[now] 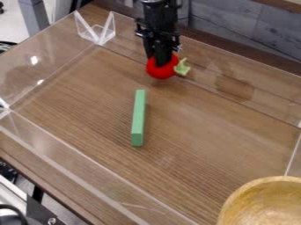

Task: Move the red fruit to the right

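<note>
- Down in the near right corner sits a wooden bowl (268, 204), cut off by the edge, its contents out of sight.
- The clear tray (35, 66) holds a green bar (139, 118) lying mid-floor.
- At the tray's far side, the gripper (159, 63) points straight down, jaws clamped on the red fruit (161, 69); its green leaf pokes out right, and the fingertips hide its top.

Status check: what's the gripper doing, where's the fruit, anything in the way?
Gripper pointing down, jaws shut on red fruit at tray's far edge. Green bar lies mid-tray, apart from it. Nothing visible to fruit's right.
</note>
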You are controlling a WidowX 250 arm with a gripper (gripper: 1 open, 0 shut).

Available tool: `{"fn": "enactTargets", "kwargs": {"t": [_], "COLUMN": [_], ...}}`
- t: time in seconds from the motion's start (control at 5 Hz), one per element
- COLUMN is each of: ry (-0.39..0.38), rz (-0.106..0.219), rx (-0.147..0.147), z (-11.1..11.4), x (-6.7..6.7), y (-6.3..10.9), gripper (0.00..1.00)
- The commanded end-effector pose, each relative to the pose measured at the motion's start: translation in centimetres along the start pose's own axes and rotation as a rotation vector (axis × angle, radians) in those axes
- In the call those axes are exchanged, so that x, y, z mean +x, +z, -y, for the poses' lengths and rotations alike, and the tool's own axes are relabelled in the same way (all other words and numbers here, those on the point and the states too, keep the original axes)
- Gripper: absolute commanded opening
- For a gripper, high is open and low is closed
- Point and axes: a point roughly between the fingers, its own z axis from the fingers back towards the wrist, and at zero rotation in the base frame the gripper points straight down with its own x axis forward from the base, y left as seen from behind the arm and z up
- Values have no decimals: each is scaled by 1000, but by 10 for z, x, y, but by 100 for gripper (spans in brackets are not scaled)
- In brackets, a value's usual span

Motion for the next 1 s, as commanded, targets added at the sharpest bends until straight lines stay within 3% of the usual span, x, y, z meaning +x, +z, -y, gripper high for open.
{"fn": "enactTargets", "kwargs": {"t": [0.0,0.6,0.8], "ry": [42,188,164], "rz": [63,91,87], "rx": [20,5,-2], "z": [-2,2,5], "x": [5,9,4], "y": [21,39,33], "gripper": [0,0,0]}}
